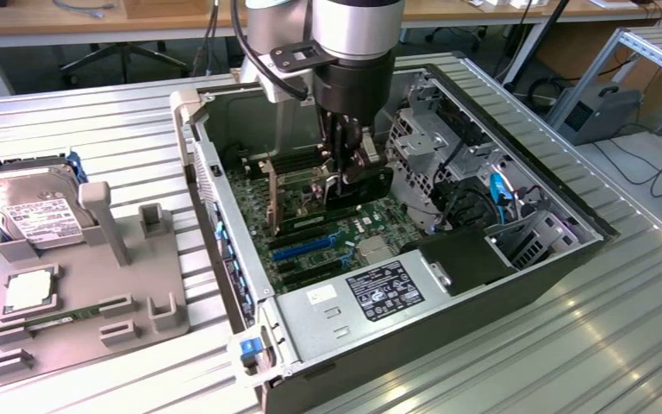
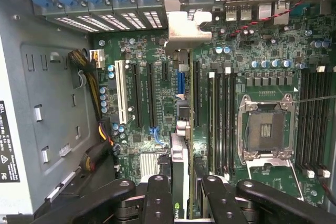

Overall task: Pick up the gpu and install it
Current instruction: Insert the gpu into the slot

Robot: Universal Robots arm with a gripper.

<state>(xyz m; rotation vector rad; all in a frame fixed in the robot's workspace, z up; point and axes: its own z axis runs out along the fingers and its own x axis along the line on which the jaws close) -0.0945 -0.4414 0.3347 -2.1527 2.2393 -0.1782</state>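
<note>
Gpu sits pinched edge-on between the tool's two black fingers, which are narrowed onto the thin card. In the wrist view its long axis runs from six o'clock, at the tool, toward twelve o'clock, where its silver metal bracket meets the row of rear slot covers. The card hangs directly beneath the tool, upright on its edge, lined up along one of the long black expansion slots of the green motherboard; whether its edge is already in a slot I cannot tell. In the exterior view the tool reaches down into the open computer case, at about twelve o'clock from the power supply label. Materials are mostly hard: pressed grey steel walls, glossy fibreglass board, ribbed aluminium counter. A silver hard drive rests in a grey holder at nine o'clock from the case.
</note>
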